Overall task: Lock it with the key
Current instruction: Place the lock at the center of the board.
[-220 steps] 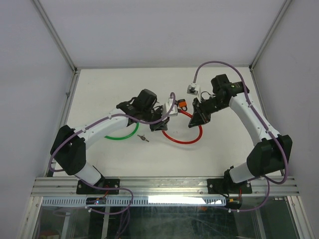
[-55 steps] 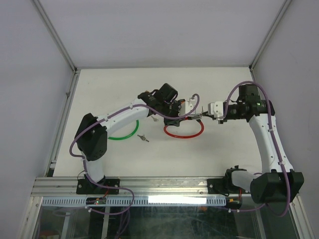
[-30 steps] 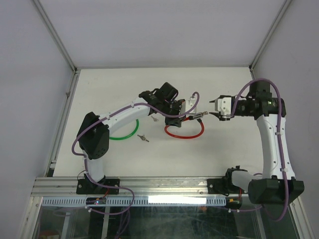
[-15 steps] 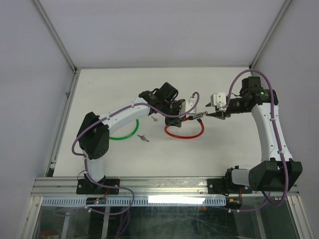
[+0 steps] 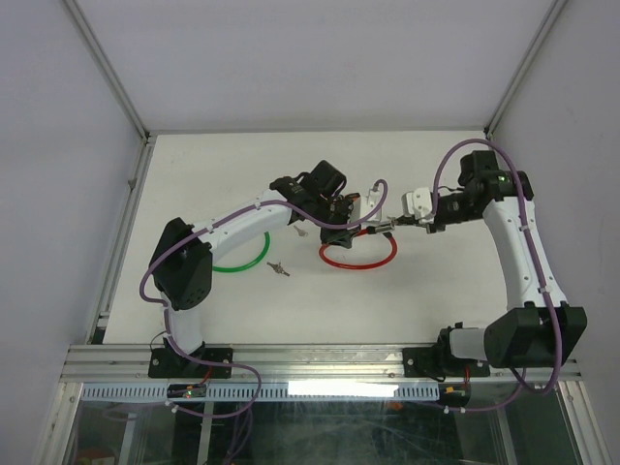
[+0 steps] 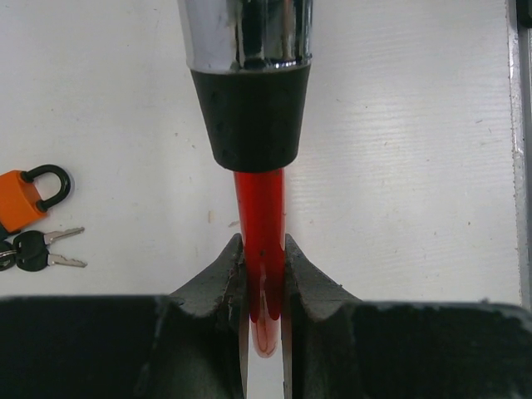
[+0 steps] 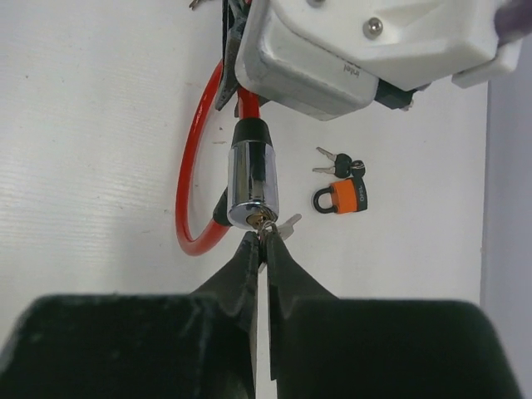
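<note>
Lock (image 7: pixel 249 179) near mid-table, between both arms. Looks glossy: red plastic-coated cable (image 7: pixel 193 166) curving in 1 loop over the matt white table (image 7: pixel 83 125), then a tapered black rubbery collar (image 6: pixel 253 116), then a round mirror-chrome barrel (image 6: pixel 245 33) with a brass keyway. Pinched at the cable just behind the collar by the left gripper (image 6: pixel 264 266), black wedge pads pressing both sides. Closed tight on the small metal key (image 7: pixel 268 226) at the keyway with the right gripper (image 7: pixel 262 249). Near it, flat on the table: 1 orange padlock (image 7: pixel 342 198), black shackle, 2 black-headed keys (image 7: pixel 337 162).
</note>
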You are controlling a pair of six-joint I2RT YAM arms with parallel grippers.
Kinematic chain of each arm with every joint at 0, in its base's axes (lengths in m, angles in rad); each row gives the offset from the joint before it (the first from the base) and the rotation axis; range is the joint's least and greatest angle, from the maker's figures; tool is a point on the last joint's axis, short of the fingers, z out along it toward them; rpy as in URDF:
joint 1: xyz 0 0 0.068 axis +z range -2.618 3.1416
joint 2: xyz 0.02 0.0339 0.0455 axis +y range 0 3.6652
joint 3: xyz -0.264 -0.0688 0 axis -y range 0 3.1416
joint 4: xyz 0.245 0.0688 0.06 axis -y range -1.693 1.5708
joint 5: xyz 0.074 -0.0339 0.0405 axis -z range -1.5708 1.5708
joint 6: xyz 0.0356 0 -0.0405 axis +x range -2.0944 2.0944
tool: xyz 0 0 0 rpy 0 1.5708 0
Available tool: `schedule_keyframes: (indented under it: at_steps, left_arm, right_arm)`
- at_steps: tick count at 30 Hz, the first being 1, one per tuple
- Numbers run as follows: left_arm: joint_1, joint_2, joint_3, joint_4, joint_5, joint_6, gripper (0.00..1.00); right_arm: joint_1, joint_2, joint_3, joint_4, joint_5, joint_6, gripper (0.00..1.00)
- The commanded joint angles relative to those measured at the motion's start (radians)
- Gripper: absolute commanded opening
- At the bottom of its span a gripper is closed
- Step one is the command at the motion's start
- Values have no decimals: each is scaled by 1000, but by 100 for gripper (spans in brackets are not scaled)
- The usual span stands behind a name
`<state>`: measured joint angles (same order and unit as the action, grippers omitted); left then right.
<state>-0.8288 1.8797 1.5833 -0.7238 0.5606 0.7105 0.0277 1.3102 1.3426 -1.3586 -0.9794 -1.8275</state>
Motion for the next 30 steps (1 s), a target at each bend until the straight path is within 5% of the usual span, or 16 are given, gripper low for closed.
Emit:
schedule_keyframes:
  at_steps: [1, 7, 18, 30]
  left_arm:
    - [8, 2, 8, -11, 65, 27, 0]
    - [21, 22, 24, -25, 98, 30, 0]
    - [63, 23, 15, -54, 153, 41, 0]
    - [90, 81, 124, -240, 498, 103, 0]
  right_arm:
    - [12, -52, 10, -19, 42, -116, 0]
    - [46, -228, -135, 200, 118, -207, 0]
    - [53, -243, -78, 263, 302, -9, 0]
    - [56, -265, 48, 144, 148, 52, 0]
